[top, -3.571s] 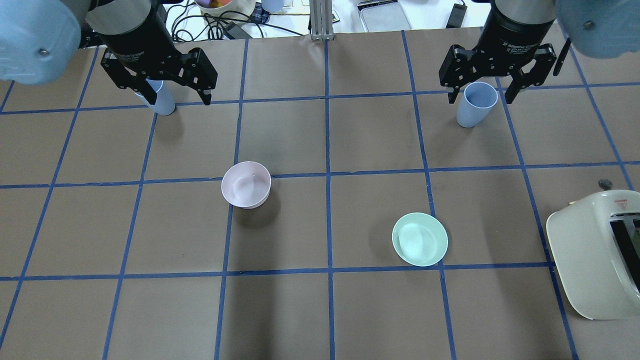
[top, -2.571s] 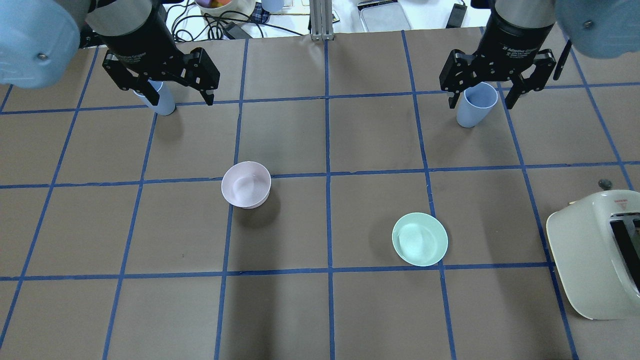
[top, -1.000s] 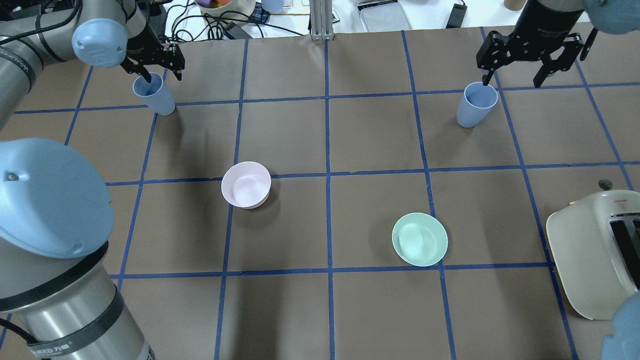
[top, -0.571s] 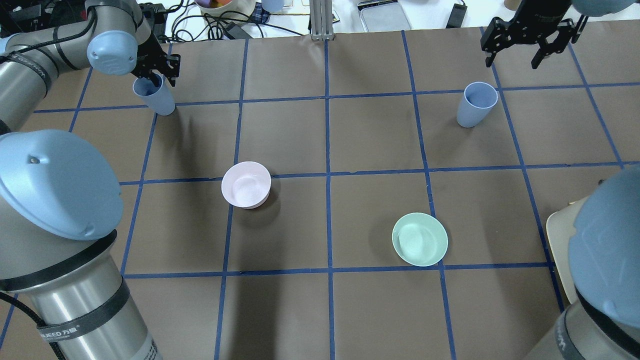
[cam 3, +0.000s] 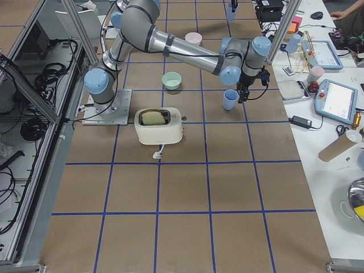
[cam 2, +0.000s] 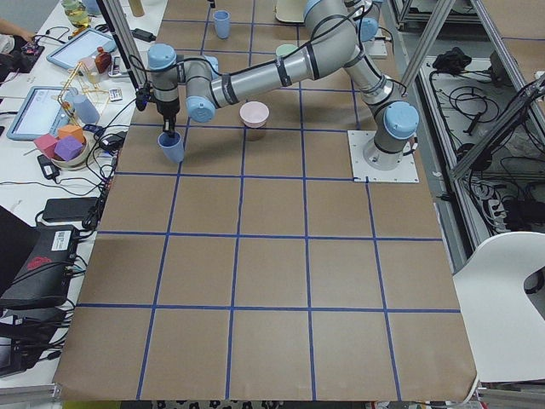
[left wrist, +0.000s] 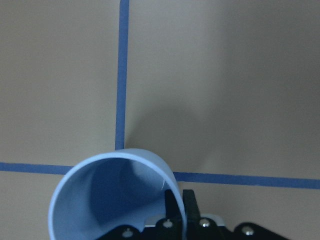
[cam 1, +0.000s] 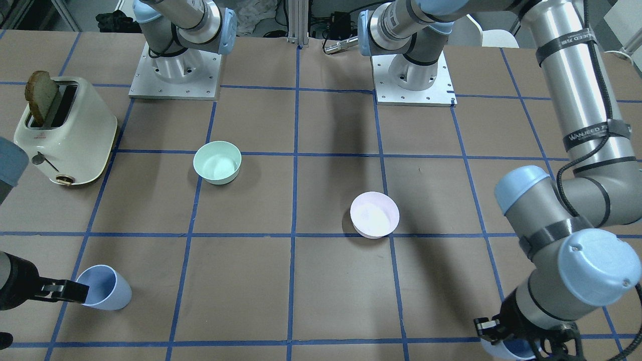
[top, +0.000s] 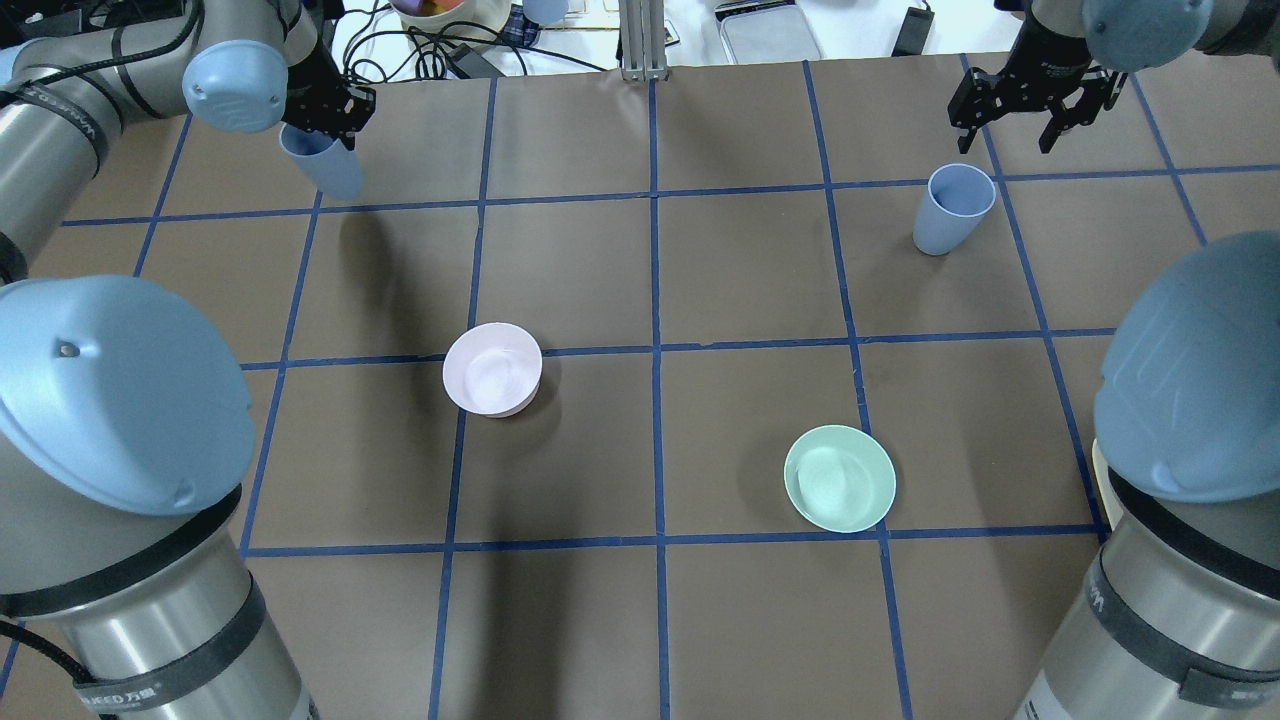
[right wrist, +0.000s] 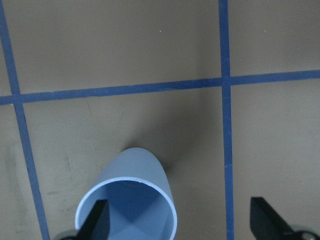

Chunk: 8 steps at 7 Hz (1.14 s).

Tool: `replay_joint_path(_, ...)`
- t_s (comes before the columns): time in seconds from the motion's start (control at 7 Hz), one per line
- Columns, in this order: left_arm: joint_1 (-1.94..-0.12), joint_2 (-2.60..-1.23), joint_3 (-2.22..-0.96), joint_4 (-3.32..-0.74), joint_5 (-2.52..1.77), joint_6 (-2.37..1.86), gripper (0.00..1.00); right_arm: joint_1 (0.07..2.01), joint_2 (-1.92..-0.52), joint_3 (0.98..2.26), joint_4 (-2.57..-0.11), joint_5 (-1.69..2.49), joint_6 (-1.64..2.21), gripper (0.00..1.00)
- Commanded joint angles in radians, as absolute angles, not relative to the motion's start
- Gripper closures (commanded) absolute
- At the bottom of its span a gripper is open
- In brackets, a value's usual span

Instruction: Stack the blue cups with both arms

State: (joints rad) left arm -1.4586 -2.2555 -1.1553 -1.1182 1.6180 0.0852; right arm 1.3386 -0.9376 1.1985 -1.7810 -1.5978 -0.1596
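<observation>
The left blue cup (top: 327, 168) hangs tilted a little above the table, pinched at its rim by my left gripper (top: 326, 122). The left wrist view shows the shut fingers (left wrist: 182, 207) on the cup's rim (left wrist: 115, 200). The right blue cup (top: 952, 210) stands upright on the table. My right gripper (top: 1000, 135) is open, above and just beyond it. In the right wrist view the cup (right wrist: 129, 200) sits low between the spread fingers (right wrist: 97, 222), close to the left one.
A pale pink bowl (top: 492, 368) and a mint-green bowl (top: 839, 478) sit mid-table. A cream toaster (cam 1: 65, 133) holding toast stands on the robot's right. Both arms' big elbow joints (top: 110, 390) loom over the near corners. Cables and clutter lie past the far edge.
My left gripper has shut on the left cup's rim and raised it off the table. My right gripper stayed open, came down beyond the right cup, and shifted slightly right.
</observation>
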Motion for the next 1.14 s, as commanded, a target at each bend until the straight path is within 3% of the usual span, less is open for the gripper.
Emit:
replay_joint_path(0.0, -1.66, -2.204, -1.152, -1.143, 1.591, -0.242, 1.0, 1.336, -0.897, 1.209, -1.772, -1.598, -0.16, 0.0)
replay_joint_path(0.43, -1.96, -2.217, -1.237, -1.15, 1.591, -0.661, 1.0, 1.335, -0.899, 1.241, -1.77, -1.6, -0.16, 0.0)
replay_joint_path(0.57, -2.006, -2.189, -1.328, -1.14, 1.591, -0.716, 1.0, 1.335, -0.899, 1.241, -1.772, -1.597, -0.16, 0.14)
replay_joint_path(0.71, -2.011, -2.172, -1.388, -1.137, 1.589, -0.716, 1.0, 1.335, -0.899, 1.239, -1.77, -1.597, -0.149, 0.7)
replay_joint_path(0.86, -2.014, -2.166, -1.402, -1.138, 1.6, -0.721, 0.67, 1.335, -0.899, 1.239, -1.767, -1.598, -0.149, 1.0)
replay_joint_path(1.0, -2.014, -2.166, -1.404, -1.138, 1.603, -0.713, 0.01, 1.335, -0.902, 1.233, -1.758, -1.597, -0.152, 1.0)
